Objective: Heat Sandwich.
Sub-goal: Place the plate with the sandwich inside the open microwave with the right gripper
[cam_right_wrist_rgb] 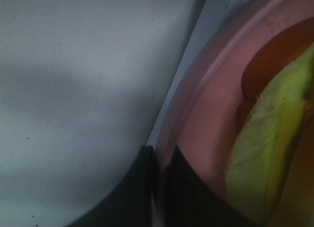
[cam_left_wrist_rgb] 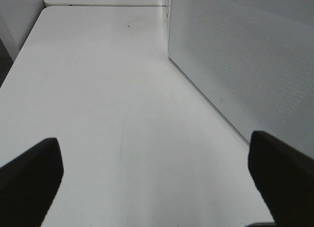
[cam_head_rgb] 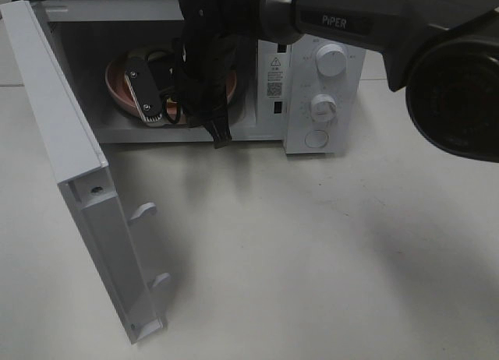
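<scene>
Pinching the plate (cam_right_wrist_rgb: 206, 114) rim, my right end effector (cam_right_wrist_rgb: 159, 187) leaves the sandwich (cam_right_wrist_rgb: 265, 153) half-seen. My left end effector (cam_left_wrist_rgb: 154, 156) gapes over the counter (cam_left_wrist_rgb: 98, 89).

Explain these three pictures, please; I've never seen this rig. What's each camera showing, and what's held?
It is a two-armed robot at a white table. The high camera looks down on a microwave with its door open; the right arm reaches inside. The right wrist camera shows the right claw pinched shut on the rim of a pink plate carrying the sandwich. The left wrist camera shows the left claw wide open and empty above the table, beside the microwave's perforated side.
</scene>
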